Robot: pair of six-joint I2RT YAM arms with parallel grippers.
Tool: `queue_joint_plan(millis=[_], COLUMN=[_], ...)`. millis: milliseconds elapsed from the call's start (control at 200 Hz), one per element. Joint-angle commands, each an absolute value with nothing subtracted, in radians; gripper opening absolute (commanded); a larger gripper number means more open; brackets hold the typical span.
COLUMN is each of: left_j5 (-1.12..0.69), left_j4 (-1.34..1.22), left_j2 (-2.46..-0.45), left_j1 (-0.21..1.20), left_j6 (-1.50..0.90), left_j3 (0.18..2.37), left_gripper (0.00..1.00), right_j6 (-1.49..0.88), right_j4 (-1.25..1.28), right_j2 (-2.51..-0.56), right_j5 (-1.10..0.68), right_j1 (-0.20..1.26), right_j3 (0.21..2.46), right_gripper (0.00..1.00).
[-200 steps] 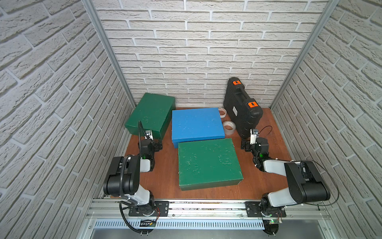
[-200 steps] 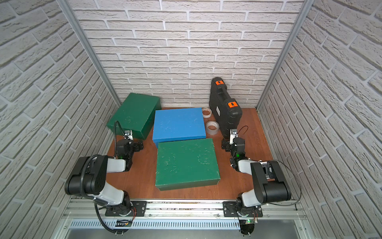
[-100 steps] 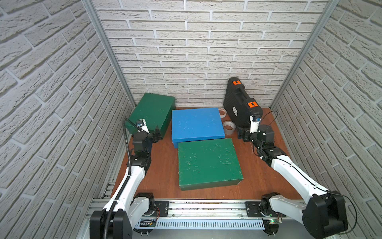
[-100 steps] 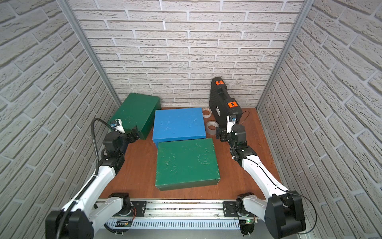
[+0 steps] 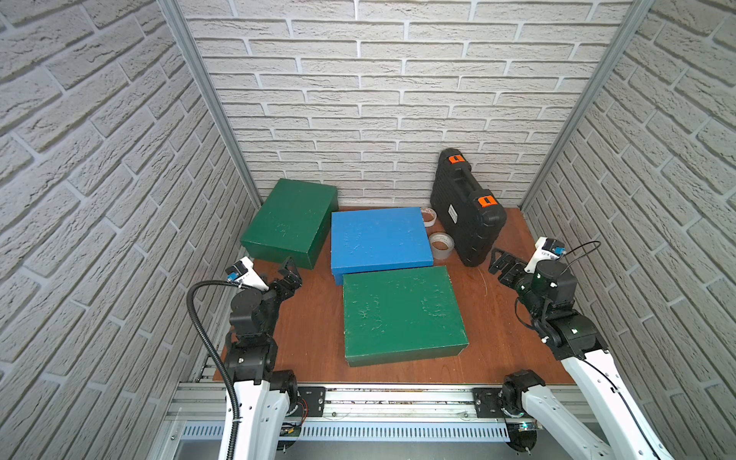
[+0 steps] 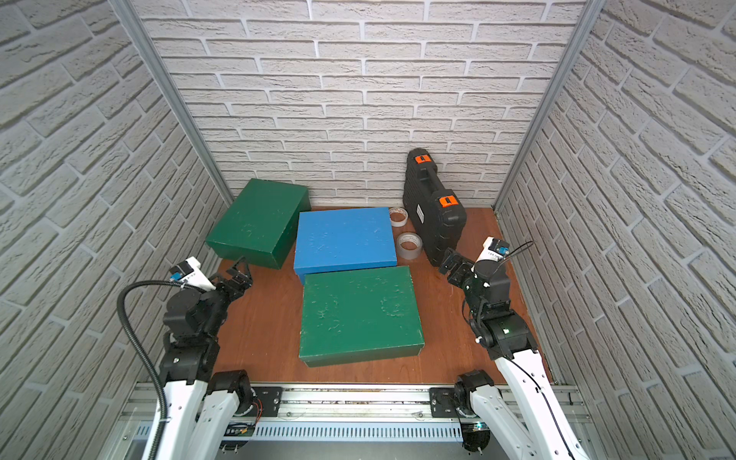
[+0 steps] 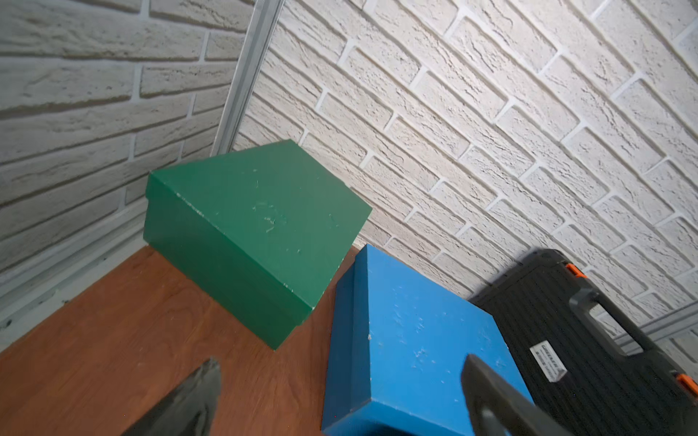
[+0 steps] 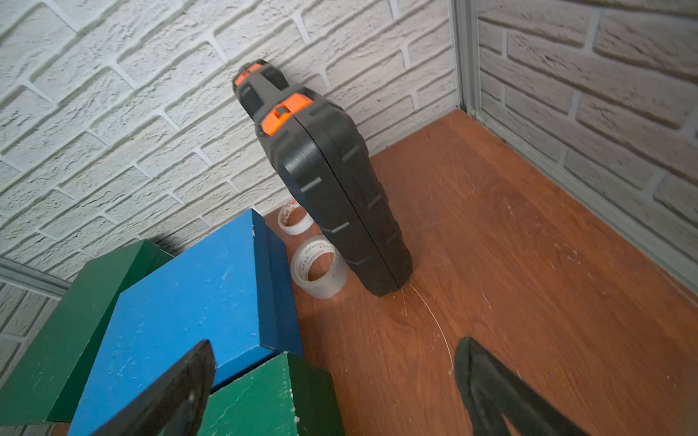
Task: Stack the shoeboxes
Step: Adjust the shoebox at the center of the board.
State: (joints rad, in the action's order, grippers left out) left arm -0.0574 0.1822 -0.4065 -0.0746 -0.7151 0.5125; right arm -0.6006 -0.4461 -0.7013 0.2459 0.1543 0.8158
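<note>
Three shoeboxes lie separately on the wooden table, none on top of another. In both top views, a dark green shoebox point(image 5: 402, 314) point(image 6: 358, 312) is nearest the front. A bright blue shoebox point(image 5: 380, 239) point(image 6: 344, 239) sits just behind it. Another dark green shoebox point(image 5: 292, 221) point(image 6: 259, 223) stands in the back left corner. My left gripper point(image 5: 292, 273) point(image 7: 340, 360) hovers open near the front corner of the back green box and holds nothing. My right gripper point(image 5: 502, 261) point(image 8: 336, 343) is open and holds nothing, right of the blue box and close to the black case.
A black hard case point(image 5: 464, 215) with orange latches stands on edge at the back right. Two tape rolls point(image 5: 441, 245) point(image 5: 428, 215) lie between it and the blue box. Brick walls close in on three sides. Bare table point(image 5: 310, 338) shows left and right of the front box.
Both arms have risen from their folded low pose and drawn back. The grippers stayed open and the boxes have not moved.
</note>
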Motion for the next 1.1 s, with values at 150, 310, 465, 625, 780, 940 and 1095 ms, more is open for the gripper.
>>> queue_joint_plan(millis=[150, 310, 465, 625, 780, 940, 1095], left_j5=[-0.205, -0.288, -0.372, -0.341, -0.245, -0.212, -0.21], left_j4=[0.378, 0.169, 0.0, -0.049, -0.002, 0.031, 0.034], left_j2=[-0.232, -0.364, -0.676, -0.953, -1.161, -1.328, -1.444], left_j1=[-0.081, -0.08, -0.076, -0.023, 0.053, 0.068, 0.071], left_j6=[-0.747, -0.805, -0.818, -0.775, -0.703, -0.683, -0.667], left_j3=[0.449, 0.395, 0.466, 0.604, 0.758, 0.856, 0.91], left_gripper=[0.98, 0.98, 0.98, 0.98, 0.98, 0.98, 0.98], right_j6=[-0.657, -0.652, -0.557, -0.496, -0.444, -0.41, -0.409], right_j4=[-0.395, -0.297, -0.377, -0.407, -0.42, -0.467, -0.45], right_j2=[-0.616, -0.748, -1.004, -1.222, -1.394, -1.548, -1.664], right_j5=[0.045, -0.071, 0.026, 0.06, 0.1, 0.177, 0.098], right_j1=[0.156, 0.23, 0.38, 0.461, 0.466, 0.461, 0.461], right_j3=[0.704, 0.741, 0.92, 1.069, 1.184, 1.309, 1.373], right_gripper=[0.99, 0.99, 0.99, 0.99, 0.99, 0.99, 1.0])
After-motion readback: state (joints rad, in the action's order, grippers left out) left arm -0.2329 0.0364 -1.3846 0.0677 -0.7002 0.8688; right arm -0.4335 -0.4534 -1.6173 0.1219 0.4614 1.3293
